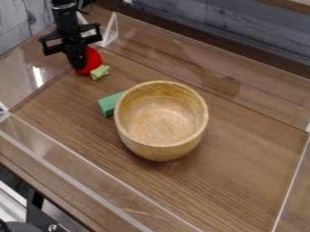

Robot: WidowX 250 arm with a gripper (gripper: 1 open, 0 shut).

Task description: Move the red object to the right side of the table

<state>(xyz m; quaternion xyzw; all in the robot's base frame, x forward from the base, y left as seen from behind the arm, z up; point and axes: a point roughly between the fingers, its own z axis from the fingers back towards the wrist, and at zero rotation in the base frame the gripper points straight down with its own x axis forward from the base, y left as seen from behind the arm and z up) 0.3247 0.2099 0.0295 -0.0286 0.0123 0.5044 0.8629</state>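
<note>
The red object [86, 62], a small round bright-red toy fruit with a green leafy tip [100, 71], sits at the far left of the dark wood-grain table [242, 145]. My black gripper [76, 53] comes straight down over it, its fingers closed around the fruit's upper part. Most of the fruit's top is hidden by the fingers. The fruit still rests on the tabletop.
A large wooden bowl [162, 119] stands in the middle of the table. A flat green block [111, 103] lies against its left side. Low clear acrylic walls [49, 159] border the table on all sides.
</note>
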